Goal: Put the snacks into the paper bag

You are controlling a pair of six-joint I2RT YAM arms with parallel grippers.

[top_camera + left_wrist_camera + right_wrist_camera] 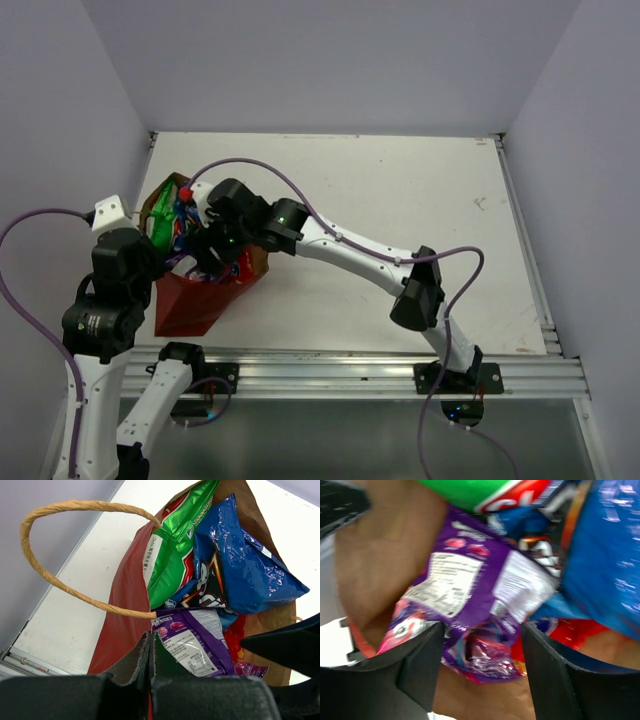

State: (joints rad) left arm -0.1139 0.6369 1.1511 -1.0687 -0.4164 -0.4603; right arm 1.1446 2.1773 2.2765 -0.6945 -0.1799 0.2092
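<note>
The reddish-brown paper bag (pixel 195 300) lies at the table's left with its mouth held open. My left gripper (pixel 151 639) is shut on the bag's red near wall (pixel 122 605), just under a string handle (pixel 50 575). Inside are the green-white chip bag (pixel 172 545), the blue Doritos bag (pixel 245 565), the purple packet (pixel 195 640) and the red snack-mix bag (pixel 236 637). My right gripper (pixel 482 630) is open inside the bag's mouth, its fingers (pixel 420 655) on either side of the purple packet's (pixel 475 585) lower end. The bag's tan inside (pixel 385 555) shows around it.
The right arm (pixel 340 245) reaches across the table's middle to the bag. A purple cable (pixel 260 165) loops above it. A wall runs along the table's left edge (pixel 148 150). The metal rail (pixel 350 365) lines the near edge.
</note>
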